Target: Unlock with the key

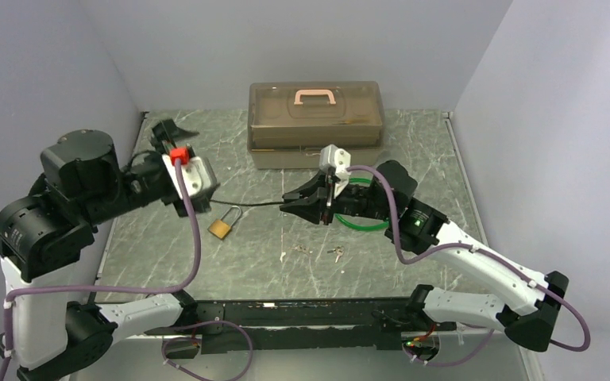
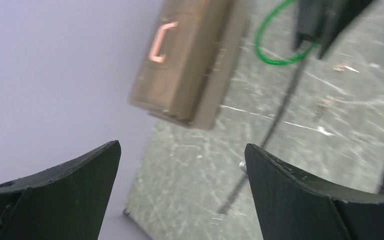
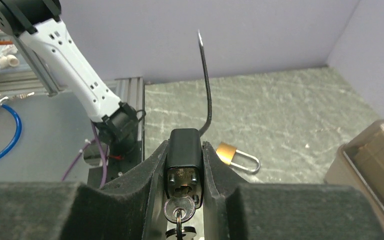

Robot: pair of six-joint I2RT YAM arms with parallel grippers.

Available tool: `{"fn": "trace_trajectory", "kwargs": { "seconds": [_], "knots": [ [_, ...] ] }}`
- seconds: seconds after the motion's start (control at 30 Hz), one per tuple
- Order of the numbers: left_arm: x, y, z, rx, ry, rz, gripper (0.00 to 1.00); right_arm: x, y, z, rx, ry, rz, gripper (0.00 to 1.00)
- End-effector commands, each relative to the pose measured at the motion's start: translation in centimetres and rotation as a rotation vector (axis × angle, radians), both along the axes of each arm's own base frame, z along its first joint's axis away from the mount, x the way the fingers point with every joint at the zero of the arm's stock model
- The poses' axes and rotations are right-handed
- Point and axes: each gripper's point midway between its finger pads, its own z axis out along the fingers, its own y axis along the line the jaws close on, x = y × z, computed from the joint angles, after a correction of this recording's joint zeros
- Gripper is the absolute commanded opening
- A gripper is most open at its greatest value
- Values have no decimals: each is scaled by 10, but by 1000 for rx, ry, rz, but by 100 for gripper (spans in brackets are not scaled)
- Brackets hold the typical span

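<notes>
Left gripper (image 2: 181, 146): wide open, empty.
Right gripper (image 3: 185, 146): clamped on black lock (image 3: 184, 162), key (image 3: 179, 207) in cylinder.
Padlock (image 1: 221, 228): on desk (image 1: 429, 163), apart.

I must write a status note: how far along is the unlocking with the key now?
Done: the key sits in the black lock's keyhole. In hand: the right gripper clamps that lock; the left gripper is open and empty. Left: the pictures do not show whether the key is turned; the brass padlock lies aside.
</notes>
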Motion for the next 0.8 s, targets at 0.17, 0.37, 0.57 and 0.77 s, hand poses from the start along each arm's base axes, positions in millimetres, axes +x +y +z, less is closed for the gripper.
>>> {"fn": "trace_trajectory", "kwargs": {
  "seconds": [0.17,0.37,0.57,0.77],
  "knots": [
    [48,50,32,-21,-113,398,99,11,16,-33,-47,84,-2,0],
    [53,53,-43,82,106,448,99,34,41,-57,-74,97,-19,0],
    [59,64,-110,172,290,493,99,80,72,-84,-104,103,-82,0],
    [63,81,-148,189,353,529,99,136,88,-122,-118,143,-184,0]
  ]
}}
